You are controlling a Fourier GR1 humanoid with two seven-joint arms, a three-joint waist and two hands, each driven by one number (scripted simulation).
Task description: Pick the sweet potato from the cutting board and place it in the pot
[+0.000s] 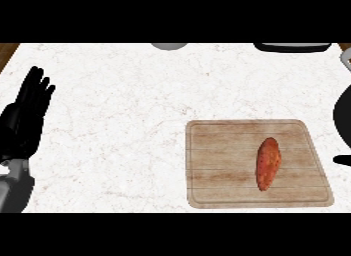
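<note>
Head view of the white marbled desk (119,100). The sweet potato (268,163) lies lengthwise on the wooden cutting board (222,165), right of the board's centre, untouched. The black pot (349,117) stands at the right edge, just beside the board's far right corner. The left hand (26,112) rests at the left edge, fingers straight and upright, well apart from the sweet potato. Only a dark tip of the right hand (350,162) shows at the right edge, near the board; whether its fingers are spread or curled cannot be told.
</note>
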